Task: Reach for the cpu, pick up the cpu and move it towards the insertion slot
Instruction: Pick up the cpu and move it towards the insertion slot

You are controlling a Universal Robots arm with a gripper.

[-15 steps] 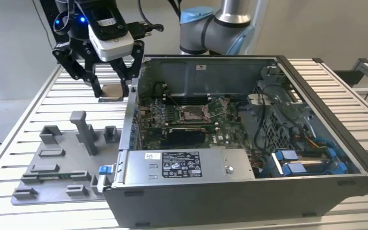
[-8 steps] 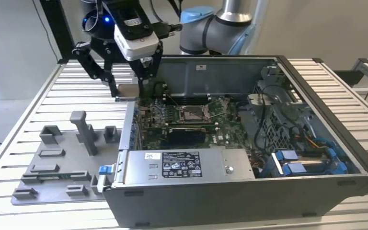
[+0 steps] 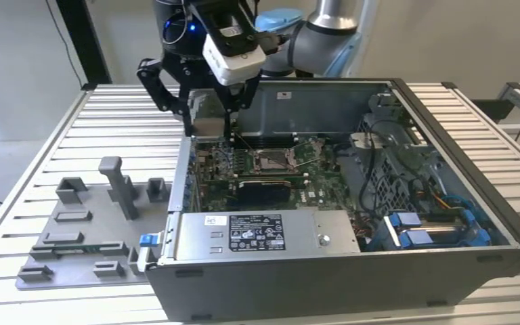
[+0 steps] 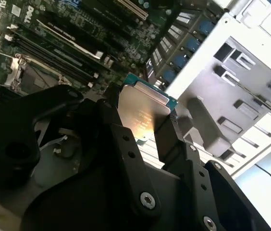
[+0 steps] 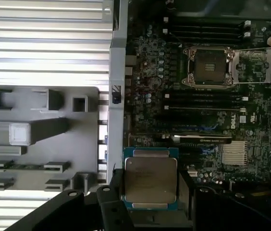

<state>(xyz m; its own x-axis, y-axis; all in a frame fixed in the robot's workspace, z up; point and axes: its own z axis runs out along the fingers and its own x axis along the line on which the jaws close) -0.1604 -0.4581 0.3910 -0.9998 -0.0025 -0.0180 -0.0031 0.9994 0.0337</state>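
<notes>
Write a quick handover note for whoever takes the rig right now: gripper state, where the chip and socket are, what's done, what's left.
Gripper: jaws shut on the cpu, a thin square chip with silvery metal top, also seen in the second wrist view.
Position: in the exterior view the gripper is above the open grey computer case, near its rear corner.
Insertion slot, a square socket with shiny silver frame on the green circuit board: open, dark centre bare.
Done: reach and pick-up.
Left: the cpu is not yet over the socket.
</notes>
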